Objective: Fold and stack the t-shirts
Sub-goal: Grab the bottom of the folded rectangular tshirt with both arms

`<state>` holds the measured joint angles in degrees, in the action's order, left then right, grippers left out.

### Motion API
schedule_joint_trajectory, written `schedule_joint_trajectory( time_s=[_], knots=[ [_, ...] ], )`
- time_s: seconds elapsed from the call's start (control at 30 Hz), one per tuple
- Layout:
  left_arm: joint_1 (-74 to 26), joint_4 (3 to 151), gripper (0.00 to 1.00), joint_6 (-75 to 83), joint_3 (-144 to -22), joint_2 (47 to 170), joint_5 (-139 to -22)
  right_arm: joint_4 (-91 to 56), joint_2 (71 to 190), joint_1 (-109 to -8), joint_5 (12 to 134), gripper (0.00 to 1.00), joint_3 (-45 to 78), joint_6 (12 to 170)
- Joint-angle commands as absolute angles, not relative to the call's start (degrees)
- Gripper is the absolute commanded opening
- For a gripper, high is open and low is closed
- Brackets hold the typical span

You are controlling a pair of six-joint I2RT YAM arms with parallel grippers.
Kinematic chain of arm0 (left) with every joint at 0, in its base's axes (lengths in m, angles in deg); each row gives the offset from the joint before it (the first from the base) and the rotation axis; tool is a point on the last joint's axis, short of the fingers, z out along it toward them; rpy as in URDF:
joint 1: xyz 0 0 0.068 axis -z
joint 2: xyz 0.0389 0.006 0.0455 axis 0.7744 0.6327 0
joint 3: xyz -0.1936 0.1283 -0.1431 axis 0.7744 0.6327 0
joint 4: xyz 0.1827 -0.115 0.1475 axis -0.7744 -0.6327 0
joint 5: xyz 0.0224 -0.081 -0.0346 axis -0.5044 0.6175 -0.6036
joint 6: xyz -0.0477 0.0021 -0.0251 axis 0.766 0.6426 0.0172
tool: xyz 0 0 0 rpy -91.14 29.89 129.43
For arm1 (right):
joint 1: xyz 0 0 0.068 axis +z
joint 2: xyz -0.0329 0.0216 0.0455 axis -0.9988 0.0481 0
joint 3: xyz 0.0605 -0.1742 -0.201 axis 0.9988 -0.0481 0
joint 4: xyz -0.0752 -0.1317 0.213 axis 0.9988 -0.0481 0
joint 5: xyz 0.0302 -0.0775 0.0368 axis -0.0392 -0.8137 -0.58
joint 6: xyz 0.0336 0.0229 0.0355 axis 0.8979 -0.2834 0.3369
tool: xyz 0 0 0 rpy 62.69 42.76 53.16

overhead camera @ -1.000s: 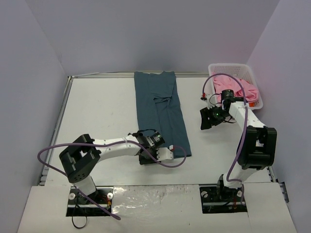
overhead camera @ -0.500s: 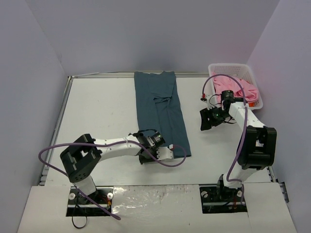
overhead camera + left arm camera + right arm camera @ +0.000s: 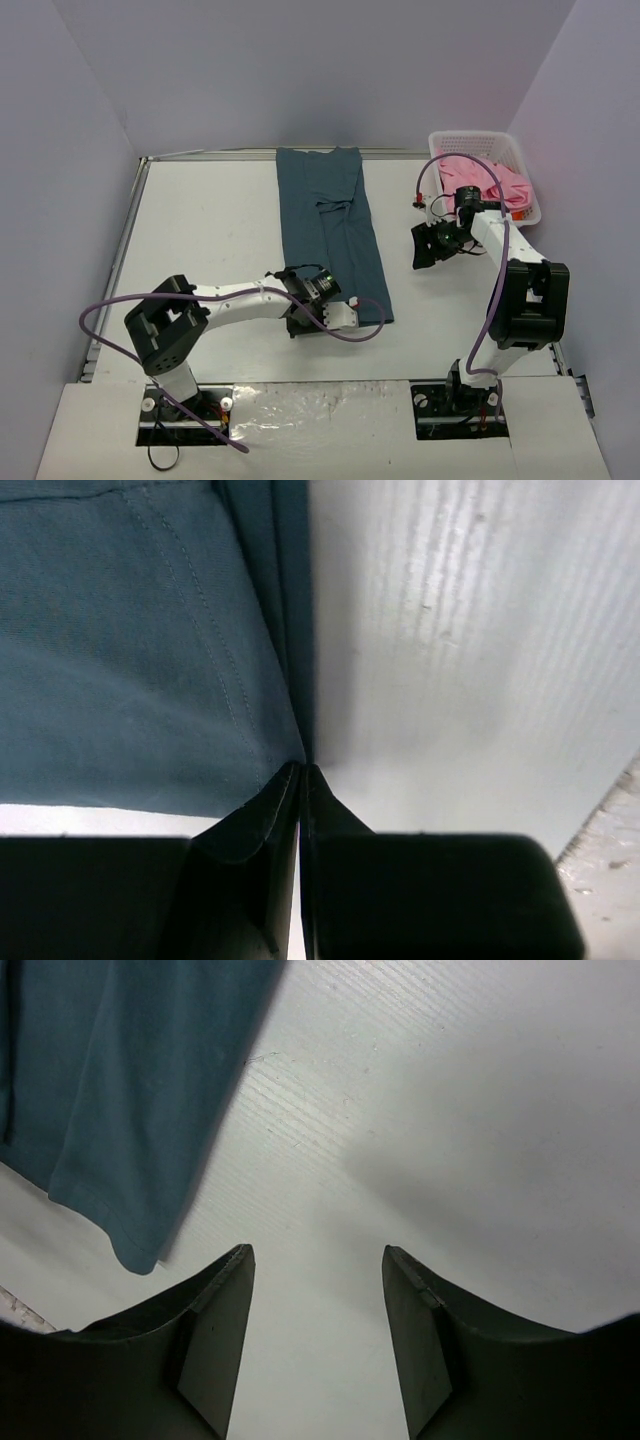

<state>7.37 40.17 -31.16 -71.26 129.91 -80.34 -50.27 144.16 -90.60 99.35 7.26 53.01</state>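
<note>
- Noting the flat white table [image 3: 200,230], we find the large plain dark teal-blue cloth t-shirt [image 3: 330,230] lying on it as a long folded strip that runs from the far edge toward the near side.
- We record the white plastic lattice basket [image 3: 480,140] at the far right corner, holding the crumpled plain pink cloth t-shirt [image 3: 497,182].
- We see the right gripper [image 3: 317,1252] above bare table, jaws spread, nothing between them.
- We see the left gripper [image 3: 303,770] with jaws pressed together, pinching the teal shirt's near left corner.
</note>
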Motion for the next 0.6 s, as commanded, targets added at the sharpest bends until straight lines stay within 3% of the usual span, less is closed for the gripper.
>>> schedule_joint_trajectory(
  time_s=[0.0,0.33,0.57],
  knots=[
    [7.4,36.4,0.02,-32.7,-73.0,124.9,-75.8,-51.4,142.5,-90.8,99.2,0.5,7.0,53.0],
    [5.2,33.9,0.02,-34.7,-73.7,119.4,-75.0,-51.6,141.8,-90.6,101.6,0.49,6.7,52.5],
    [5.0,33.8,0.06,-36.6,-72.6,122.4,-74.5,-51.5,134.8,-89.0,105.3,0.49,6.4,51.3]
  ],
)
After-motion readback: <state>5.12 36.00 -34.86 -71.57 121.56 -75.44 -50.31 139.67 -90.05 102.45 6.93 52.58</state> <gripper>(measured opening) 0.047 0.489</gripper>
